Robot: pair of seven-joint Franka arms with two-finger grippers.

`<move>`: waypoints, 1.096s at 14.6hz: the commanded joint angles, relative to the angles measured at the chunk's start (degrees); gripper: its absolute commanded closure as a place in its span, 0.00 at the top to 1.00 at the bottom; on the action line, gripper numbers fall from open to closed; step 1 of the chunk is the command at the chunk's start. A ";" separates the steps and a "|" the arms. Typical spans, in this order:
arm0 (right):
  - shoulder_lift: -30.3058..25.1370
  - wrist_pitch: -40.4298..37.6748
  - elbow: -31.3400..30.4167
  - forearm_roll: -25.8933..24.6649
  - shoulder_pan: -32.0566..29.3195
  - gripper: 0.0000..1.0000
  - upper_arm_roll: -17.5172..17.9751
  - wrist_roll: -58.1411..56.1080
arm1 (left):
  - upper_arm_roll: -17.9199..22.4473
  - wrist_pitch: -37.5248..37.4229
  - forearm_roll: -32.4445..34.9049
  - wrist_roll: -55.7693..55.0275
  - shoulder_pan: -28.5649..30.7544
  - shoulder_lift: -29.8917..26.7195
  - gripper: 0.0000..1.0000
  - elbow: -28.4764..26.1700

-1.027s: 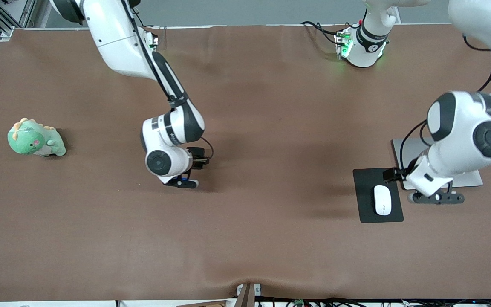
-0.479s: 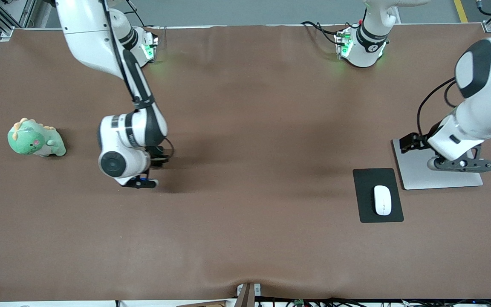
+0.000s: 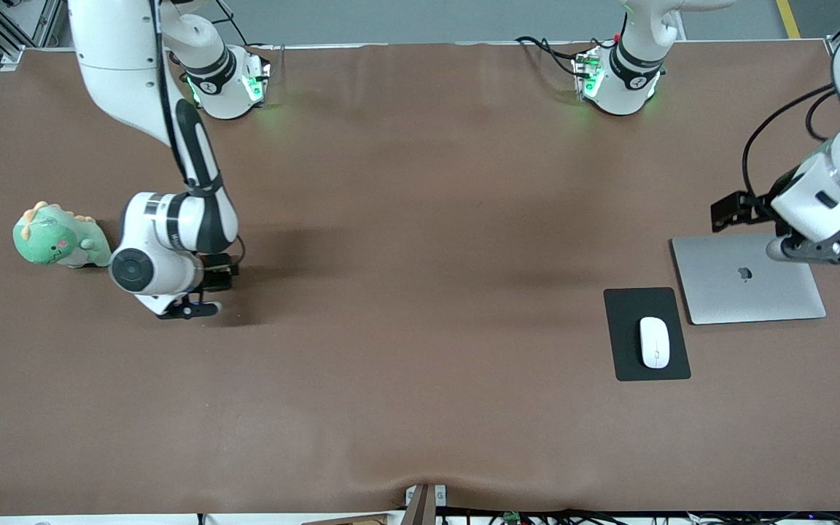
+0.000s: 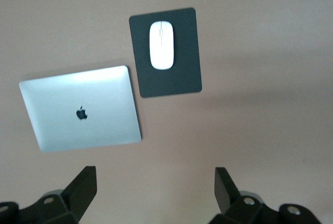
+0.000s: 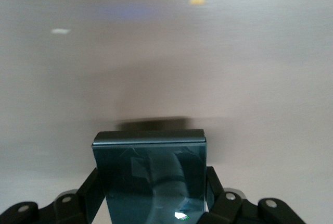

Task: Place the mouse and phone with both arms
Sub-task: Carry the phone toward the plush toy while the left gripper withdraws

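The white mouse [image 3: 654,342] lies on a black mouse pad [image 3: 628,313] toward the left arm's end of the table; both also show in the left wrist view, the mouse [image 4: 162,45] on the pad [image 4: 171,78]. My left gripper [image 3: 828,250] is open and empty, up over the silver laptop's edge [image 4: 154,190]. My right gripper [image 3: 188,309] is shut on the phone [image 5: 151,172], a dark glossy slab held upright just above the brown table. The gripper hides the phone in the front view.
A closed silver laptop [image 3: 748,278] lies beside the mouse pad, a little farther from the front camera [image 4: 80,108]. A green dinosaur plush [image 3: 59,237] sits at the right arm's end of the table, close beside the right arm's wrist.
The right arm has carried the phone from the table's middle toward the plush. The left arm has pulled away from beside the mouse pad, uncovering the laptop.
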 commanded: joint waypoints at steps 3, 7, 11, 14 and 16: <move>-0.57 3.83 -1.75 -0.77 -7.40 0.00 0.23 -8.48 | -0.61 -2.52 -1.04 0.44 0.46 -3.99 1.00 -0.53; 1.71 6.12 -1.75 -0.77 -9.34 0.00 0.40 -9.01 | -0.52 -2.60 -2.19 1.23 0.72 -4.17 1.00 -0.27; 1.80 5.07 -1.31 -0.69 -9.35 1.00 0.49 -10.85 | -0.44 -3.39 -2.19 1.23 0.72 -4.34 1.00 -0.09; 1.02 4.80 0.17 -0.60 -8.99 1.00 0.49 -10.94 | -0.26 -3.39 -2.10 0.97 0.72 -4.34 1.00 -0.09; -0.13 -0.08 3.67 -0.60 -8.90 1.00 0.49 -11.03 | -0.09 -3.39 -2.10 0.71 0.63 -4.34 1.00 -0.09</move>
